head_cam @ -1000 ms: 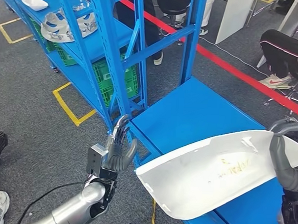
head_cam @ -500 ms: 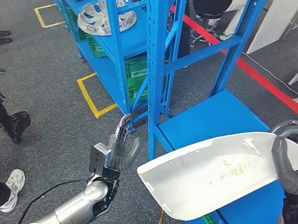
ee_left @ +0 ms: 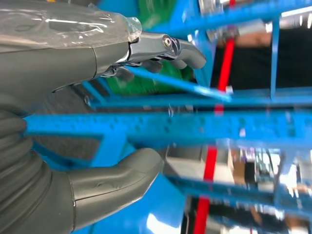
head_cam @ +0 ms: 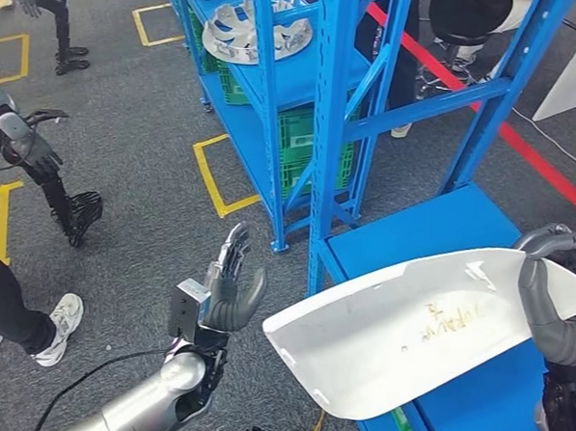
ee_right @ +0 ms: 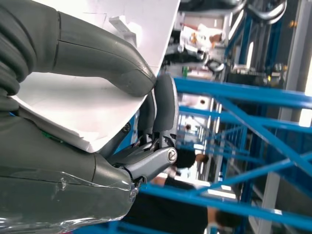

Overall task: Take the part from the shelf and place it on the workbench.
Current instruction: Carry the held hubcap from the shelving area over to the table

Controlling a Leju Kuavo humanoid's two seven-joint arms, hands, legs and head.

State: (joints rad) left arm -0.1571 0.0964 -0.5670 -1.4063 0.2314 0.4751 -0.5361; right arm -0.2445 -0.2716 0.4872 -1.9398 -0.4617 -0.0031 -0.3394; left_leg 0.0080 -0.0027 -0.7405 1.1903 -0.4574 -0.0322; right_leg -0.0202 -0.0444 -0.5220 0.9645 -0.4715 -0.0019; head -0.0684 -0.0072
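While gripped: part (head_cam: 410, 333), right hand (head_cam: 557, 321).

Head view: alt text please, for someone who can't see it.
The robot's right hand grips one end of a long white part held over a low blue shelf. Its left hand is raised, holding nothing, fingers apart, above grey floor. Blue racking with green crates stands behind.
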